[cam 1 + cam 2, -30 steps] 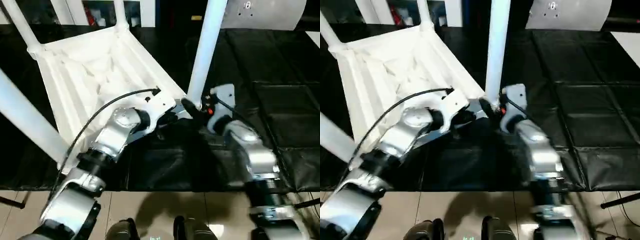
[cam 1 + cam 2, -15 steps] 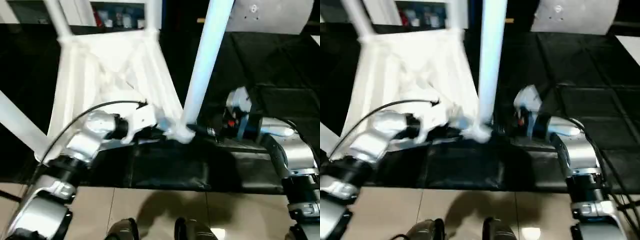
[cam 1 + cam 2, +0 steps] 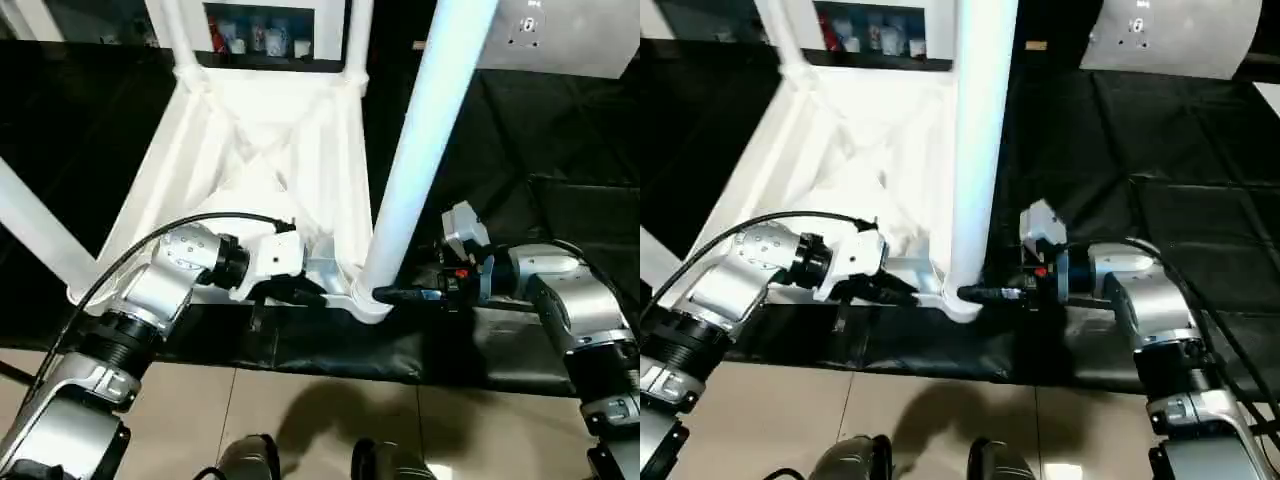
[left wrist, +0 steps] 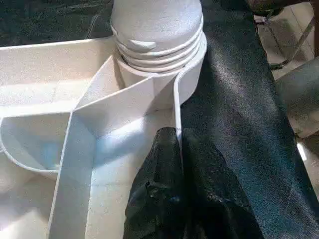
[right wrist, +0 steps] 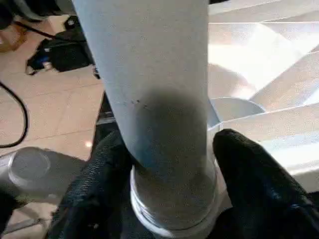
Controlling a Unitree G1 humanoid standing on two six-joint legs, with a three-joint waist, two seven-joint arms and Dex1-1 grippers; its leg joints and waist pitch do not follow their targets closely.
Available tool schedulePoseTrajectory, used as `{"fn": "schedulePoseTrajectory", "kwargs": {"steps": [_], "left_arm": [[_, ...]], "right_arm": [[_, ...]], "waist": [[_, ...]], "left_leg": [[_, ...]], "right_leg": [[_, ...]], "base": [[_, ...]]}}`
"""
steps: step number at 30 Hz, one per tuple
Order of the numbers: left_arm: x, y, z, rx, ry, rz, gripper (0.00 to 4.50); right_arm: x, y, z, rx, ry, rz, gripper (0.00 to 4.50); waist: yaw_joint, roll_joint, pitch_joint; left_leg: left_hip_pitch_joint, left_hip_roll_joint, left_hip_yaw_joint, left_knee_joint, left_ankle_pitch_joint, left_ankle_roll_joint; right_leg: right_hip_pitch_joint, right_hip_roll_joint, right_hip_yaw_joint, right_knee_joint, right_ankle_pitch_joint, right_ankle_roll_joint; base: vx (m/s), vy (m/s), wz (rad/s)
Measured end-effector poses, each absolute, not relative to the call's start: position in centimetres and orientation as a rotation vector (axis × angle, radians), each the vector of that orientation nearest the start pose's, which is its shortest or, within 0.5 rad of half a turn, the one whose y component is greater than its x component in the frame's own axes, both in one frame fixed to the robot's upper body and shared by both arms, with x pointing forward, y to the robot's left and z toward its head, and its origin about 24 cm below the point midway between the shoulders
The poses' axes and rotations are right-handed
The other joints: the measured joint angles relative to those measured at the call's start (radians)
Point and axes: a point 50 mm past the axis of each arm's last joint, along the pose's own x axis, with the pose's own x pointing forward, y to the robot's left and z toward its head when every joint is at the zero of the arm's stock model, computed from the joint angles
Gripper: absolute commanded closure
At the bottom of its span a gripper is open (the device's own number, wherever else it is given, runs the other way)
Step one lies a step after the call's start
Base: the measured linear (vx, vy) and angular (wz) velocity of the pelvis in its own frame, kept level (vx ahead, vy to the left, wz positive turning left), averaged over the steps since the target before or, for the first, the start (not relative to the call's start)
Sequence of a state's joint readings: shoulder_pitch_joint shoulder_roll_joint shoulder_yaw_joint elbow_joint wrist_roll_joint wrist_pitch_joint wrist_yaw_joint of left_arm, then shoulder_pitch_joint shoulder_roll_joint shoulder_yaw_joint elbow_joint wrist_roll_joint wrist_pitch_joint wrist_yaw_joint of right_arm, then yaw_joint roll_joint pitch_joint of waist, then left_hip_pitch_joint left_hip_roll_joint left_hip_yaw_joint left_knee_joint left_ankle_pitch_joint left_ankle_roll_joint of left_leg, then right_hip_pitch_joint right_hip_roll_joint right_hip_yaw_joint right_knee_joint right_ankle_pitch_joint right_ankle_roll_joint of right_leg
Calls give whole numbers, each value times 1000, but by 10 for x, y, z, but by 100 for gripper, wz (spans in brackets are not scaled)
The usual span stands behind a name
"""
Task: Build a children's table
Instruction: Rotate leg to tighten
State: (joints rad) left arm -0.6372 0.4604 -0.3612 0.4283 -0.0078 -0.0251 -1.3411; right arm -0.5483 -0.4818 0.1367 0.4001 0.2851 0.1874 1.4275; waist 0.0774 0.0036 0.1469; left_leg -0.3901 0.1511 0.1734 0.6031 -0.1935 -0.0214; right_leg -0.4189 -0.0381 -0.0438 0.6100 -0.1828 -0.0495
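The white children's table lies upside down on the black mat, its ribbed top (image 3: 270,150) facing up and its legs standing up from the corners. My left gripper (image 4: 177,134) is shut on the thin rim (image 4: 175,99) of the top, right beside the near corner socket (image 4: 192,74). The near leg (image 3: 420,160) rises from that socket, its threaded end (image 4: 157,30) seated in it. My right gripper (image 3: 385,295) is shut on this leg (image 5: 149,74) just above the socket, one black finger (image 5: 249,169) on each side.
Other legs stand at the far left (image 3: 185,40), far right (image 3: 358,40) and near left (image 3: 35,235) corners. The black mat (image 3: 560,150) runs on to the right. Its front edge meets tile floor (image 3: 330,410). A white cabinet (image 3: 260,30) and a grey panel (image 3: 570,35) stand behind.
The table has swung round while both grippers stay at its near corner. That corner now lies closer to the mat's front edge. The camera view has also shifted.
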Motion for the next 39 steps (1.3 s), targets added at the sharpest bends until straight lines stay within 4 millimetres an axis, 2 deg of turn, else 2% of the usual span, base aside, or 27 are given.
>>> {"fn": "schedulePoseTrajectory", "kwargs": {"steps": [6,12,16,19,22,25,29,33,37,39], "left_arm": [[312,125,93,640,273,-1549,450],[313,123,93,624,282,-1540,450],[316,119,92,581,290,-1495,450],[322,114,90,548,299,-1408,450],[329,108,91,534,306,-1324,450],[335,101,89,484,304,-1240,450],[349,86,89,440,307,-1073,450],[355,74,90,405,303,-970,450],[359,67,92,390,304,-925,450],[360,64,93,389,299,-912,450]], "right_arm": [[306,-165,101,-148,233,1479,243],[305,-166,100,-135,240,1472,254],[302,-165,96,-68,227,1378,255],[301,-161,92,-35,214,1236,255],[306,-156,91,-20,201,1079,256],[312,-150,91,-5,190,924,256],[326,-127,90,61,156,620,257],[336,-110,93,64,131,427,257],[341,-101,96,72,127,330,257],[342,-99,97,104,124,292,202]], "waist": [[0,0,0],[2,0,0],[6,0,0],[4,-1,0],[-20,-1,0],[-37,-2,-1],[-54,-3,-2],[-59,-3,-2],[-60,-3,-2],[-58,-3,-2]], "left_leg": [[0,0,1,0,0,0],[0,0,1,0,0,0],[0,0,2,0,2,2],[3,0,2,0,3,3],[4,0,3,0,4,0],[6,0,3,-1,4,-1],[8,0,3,-4,4,-7],[7,0,3,-6,6,-10],[5,0,3,-8,8,-6],[5,0,3,-11,8,-5]], "right_leg": [[0,-1,-1,0,0,0],[0,-2,-1,0,0,1],[0,-2,-1,1,0,1],[3,-3,-1,1,1,1],[4,-3,-1,1,2,2],[5,-3,-1,1,2,2],[4,-3,-1,1,0,8],[2,-4,-3,0,1,8],[1,-4,-3,-1,3,5],[1,-4,-3,-3,3,5]], "base": [[0,0,0],[0,0,0],[0,0,0],[0,0,0],[0,0,0],[0,0,0],[0,0,0],[0,0,0],[0,0,0],[0,0,0]]}}
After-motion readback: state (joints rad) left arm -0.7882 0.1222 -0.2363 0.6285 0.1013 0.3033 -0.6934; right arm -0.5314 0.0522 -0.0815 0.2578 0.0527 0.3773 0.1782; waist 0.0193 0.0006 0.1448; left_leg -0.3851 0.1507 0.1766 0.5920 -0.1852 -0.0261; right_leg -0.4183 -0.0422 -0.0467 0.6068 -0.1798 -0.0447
